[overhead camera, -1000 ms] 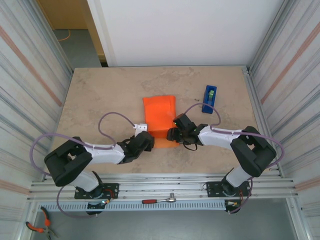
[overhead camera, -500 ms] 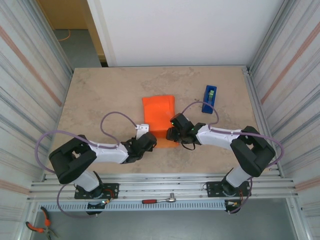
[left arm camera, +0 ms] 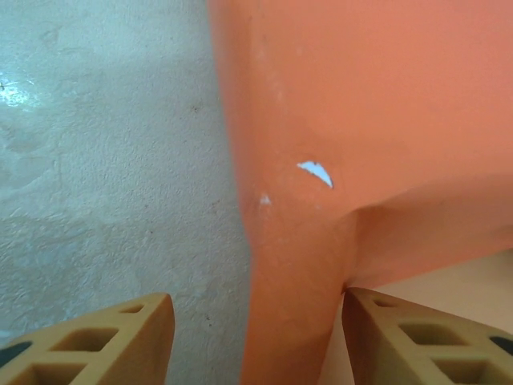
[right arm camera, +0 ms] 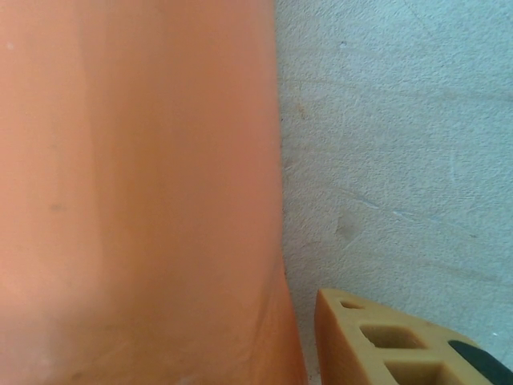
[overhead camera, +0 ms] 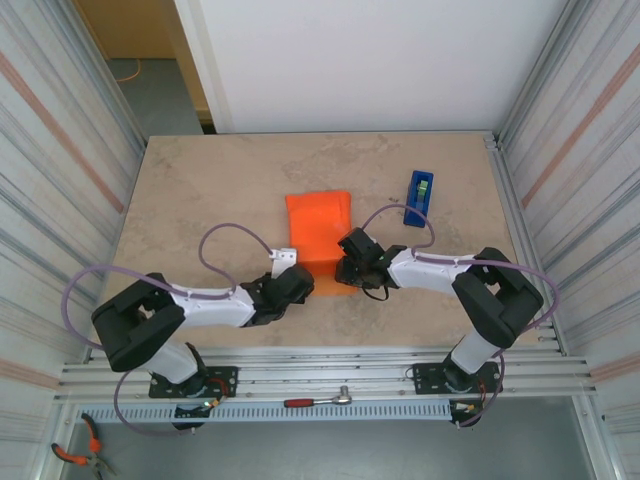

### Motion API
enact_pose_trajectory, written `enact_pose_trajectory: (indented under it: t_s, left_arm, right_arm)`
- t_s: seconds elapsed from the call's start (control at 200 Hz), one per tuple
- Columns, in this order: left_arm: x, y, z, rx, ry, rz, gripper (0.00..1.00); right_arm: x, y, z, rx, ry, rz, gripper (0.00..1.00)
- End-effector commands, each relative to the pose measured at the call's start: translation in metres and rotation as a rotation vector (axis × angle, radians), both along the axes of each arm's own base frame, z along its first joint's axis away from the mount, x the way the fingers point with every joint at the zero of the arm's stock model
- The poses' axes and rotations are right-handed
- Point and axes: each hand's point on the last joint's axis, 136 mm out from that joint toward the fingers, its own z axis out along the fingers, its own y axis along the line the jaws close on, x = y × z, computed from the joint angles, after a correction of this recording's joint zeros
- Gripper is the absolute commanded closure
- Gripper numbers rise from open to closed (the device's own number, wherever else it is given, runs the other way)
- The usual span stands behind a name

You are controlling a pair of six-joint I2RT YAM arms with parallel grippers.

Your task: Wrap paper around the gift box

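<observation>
The orange paper lies folded in the middle of the table, and the gift box is hidden beneath it in the top view. My left gripper is at the paper's near left corner. In the left wrist view it stands open, a narrow fold of the paper running between its tan fingers; the right finger touches the fold. A pale orange flap shows under the paper's edge. My right gripper is at the near right edge. One tan finger lies beside the paper; the other is hidden.
A blue tape dispenser stands at the back right of the stone-patterned table. Metal frame walls close in both sides. A ratchet and pliers lie below the table's near rail.
The right gripper has come down a little at the paper's near right edge. The left gripper has edged right toward the near left corner. The paper lies slightly flatter.
</observation>
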Motion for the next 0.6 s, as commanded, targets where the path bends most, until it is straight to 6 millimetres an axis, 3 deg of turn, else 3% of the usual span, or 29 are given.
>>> enact_pose_trajectory:
  t_s: [0.0, 0.246, 0.596]
  left_arm:
    - [-0.001, -0.002, 0.005, -0.029, 0.012, 0.035, 0.45]
    - [-0.002, -0.007, -0.007, -0.020, 0.037, 0.045, 0.59]
    - [0.001, -0.025, -0.003, -0.007, 0.017, 0.004, 0.61]
  right_arm:
    - [0.002, 0.000, 0.000, -0.010, -0.001, -0.022, 0.58]
    - [-0.001, 0.001, -0.003, -0.005, 0.005, -0.018, 0.61]
    - [-0.003, 0.005, -0.006, 0.004, 0.014, -0.009, 0.65]
